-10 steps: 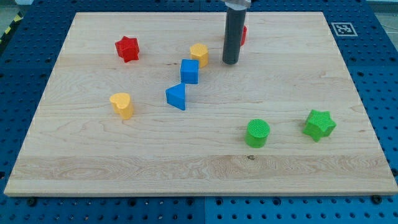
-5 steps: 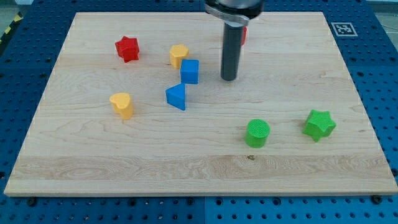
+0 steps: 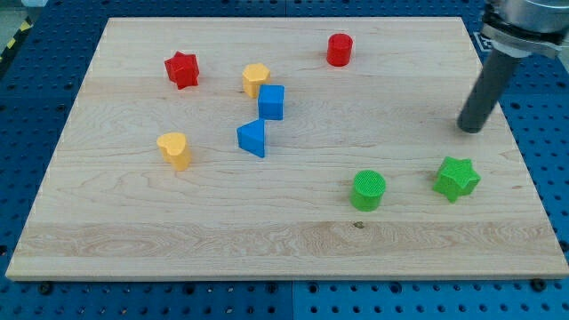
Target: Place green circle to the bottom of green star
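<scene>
I have my tip (image 3: pixel 471 130) set down near the right edge of the wooden board (image 3: pixel 133 222), in the right-middle of the frame. It is a bare rod with nothing to clench, and it touches no block. The green star (image 3: pixel 457 178) lies just below it, slightly to the left, with a clear gap between them. The green circle (image 3: pixel 368 190) sits to the left of the star, at nearly the same height in the frame, well apart from my tip.

In the upper middle of the frame a red cylinder (image 3: pixel 339 50) stands alone. Toward the upper left I see a red star (image 3: pixel 181 69), and right of it a yellow block (image 3: pixel 256 79) just above a blue cube (image 3: pixel 272 102). Below the cube is a blue triangle (image 3: pixel 252 138), and a yellow heart (image 3: pixel 174 150) sits at left centre.
</scene>
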Motion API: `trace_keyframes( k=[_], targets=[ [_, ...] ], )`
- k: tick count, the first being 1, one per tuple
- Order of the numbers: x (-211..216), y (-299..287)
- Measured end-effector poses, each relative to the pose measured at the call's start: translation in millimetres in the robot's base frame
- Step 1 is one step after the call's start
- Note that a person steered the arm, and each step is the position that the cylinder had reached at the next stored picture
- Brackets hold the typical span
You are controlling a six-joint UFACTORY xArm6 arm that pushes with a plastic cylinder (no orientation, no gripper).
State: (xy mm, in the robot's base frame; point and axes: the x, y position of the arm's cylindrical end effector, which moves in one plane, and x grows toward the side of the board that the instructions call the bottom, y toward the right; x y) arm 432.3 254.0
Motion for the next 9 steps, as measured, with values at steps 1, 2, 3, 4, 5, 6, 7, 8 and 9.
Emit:
trace_keyframes(
  k=[1, 2, 3, 4, 5, 6, 7, 8, 9],
  targets=[
    [0, 5],
    [0, 6],
    [12, 33],
    [46, 71],
    [84, 78],
    [118, 53],
    [124, 5],
    [105, -31],
    [96, -46]
  ],
)
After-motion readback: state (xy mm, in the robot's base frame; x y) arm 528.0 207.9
